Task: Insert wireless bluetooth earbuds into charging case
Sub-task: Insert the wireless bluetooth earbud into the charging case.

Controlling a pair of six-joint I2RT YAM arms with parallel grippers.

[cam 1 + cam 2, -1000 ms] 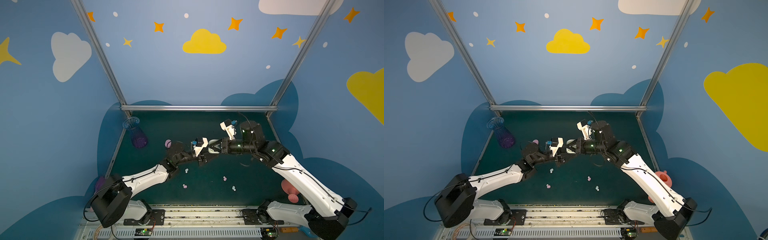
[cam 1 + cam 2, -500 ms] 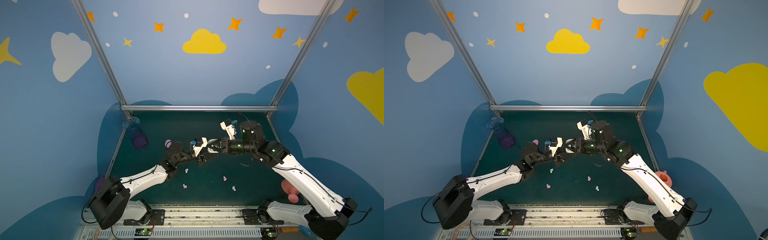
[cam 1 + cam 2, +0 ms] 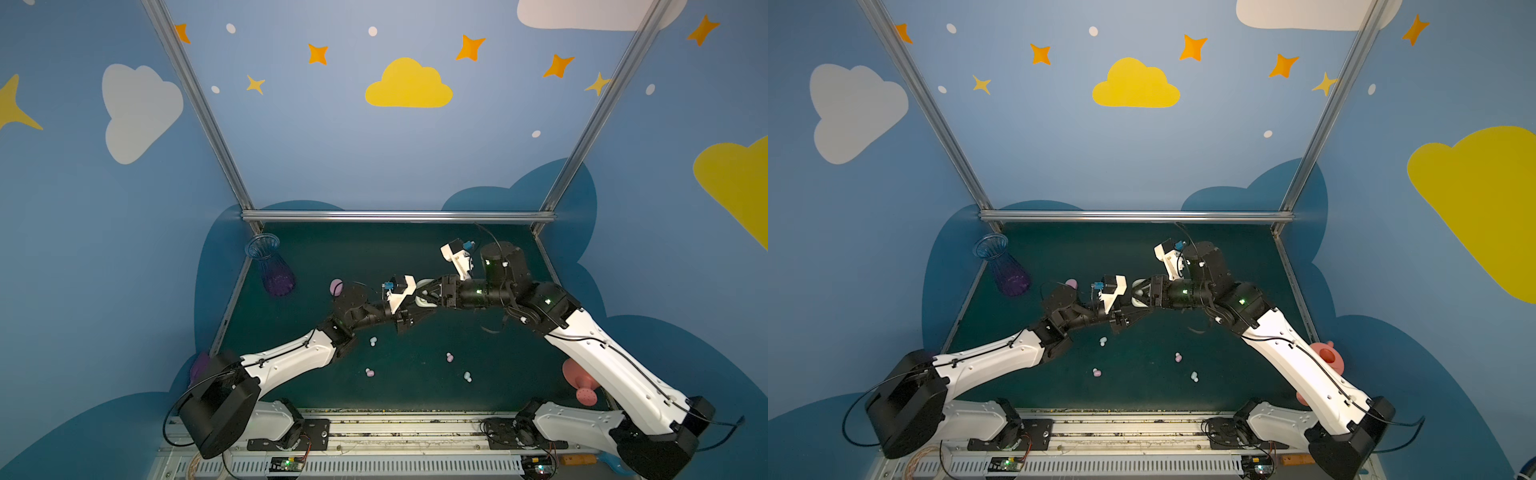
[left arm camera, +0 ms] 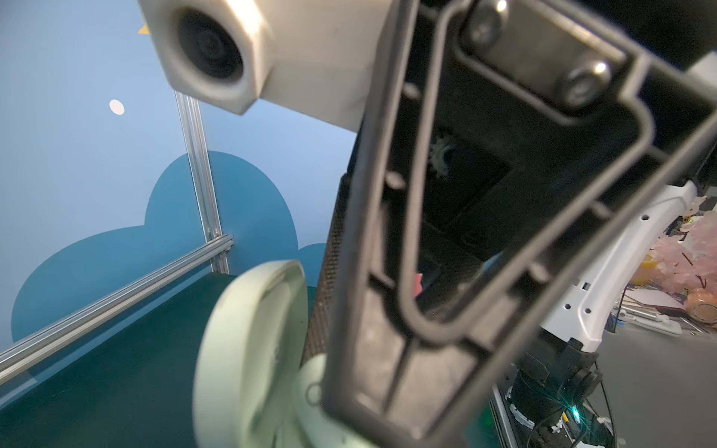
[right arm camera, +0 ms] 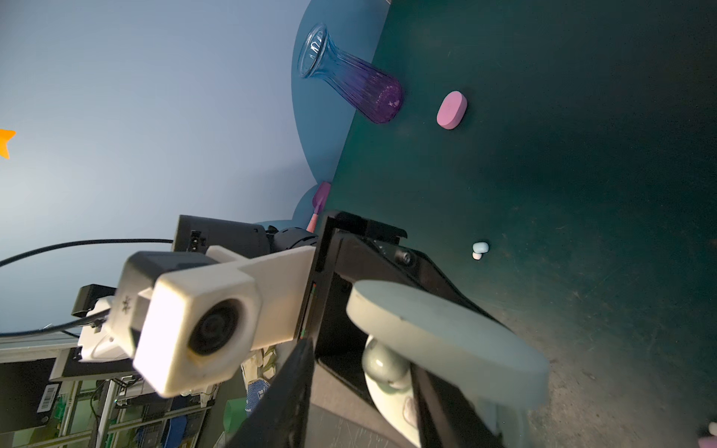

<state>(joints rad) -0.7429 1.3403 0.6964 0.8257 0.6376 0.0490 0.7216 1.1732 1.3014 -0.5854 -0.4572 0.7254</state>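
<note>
**A:** Left arm, quick.

**B:** The left gripper (image 3: pixel 417 309) is clamped on the pale case (image 5: pixel 446 337). The case is up off the green mat (image 3: pixel 415 257) at mid-table, with its lid swung open.

**A:** Right arm?

**B:** The right gripper (image 3: pixel 1142 291) is nose to nose with the left one, right at the case. Its jaws stand apart, one on either side of the open mouth.

**A:** Is it holding anything?

**B:** Doesn't look like it. A pale bud (image 5: pixel 384 362) sits in the case base, between those jaws. I can't tell whether either pad touches it.

**A:** Loose buds?

**B:** Four on the mat, all apart from each other and all nearer than the grippers.
- A blue bud (image 3: pixel 373 341) lies just near of the left gripper.
- A pink bud (image 3: pixel 449 357) lies to its right, around the middle.
- A second pink bud (image 3: pixel 369 372) lies nearer, on the left.
- A second blue bud (image 3: pixel 468 377) lies nearest, on the right.

**A:** Other cases?

**B:** A pink case (image 3: pixel 336 286) lies shut on the mat, far left, just beyond the left arm's wrist.

**A:** Clutter?

**B:** A blue-to-purple glass vase (image 3: pixel 270 266) stands at the far-left edge, left of the pink case. A pink watering can (image 3: pixel 582 382) sits off the mat's right edge, partly behind the right arm.
</note>
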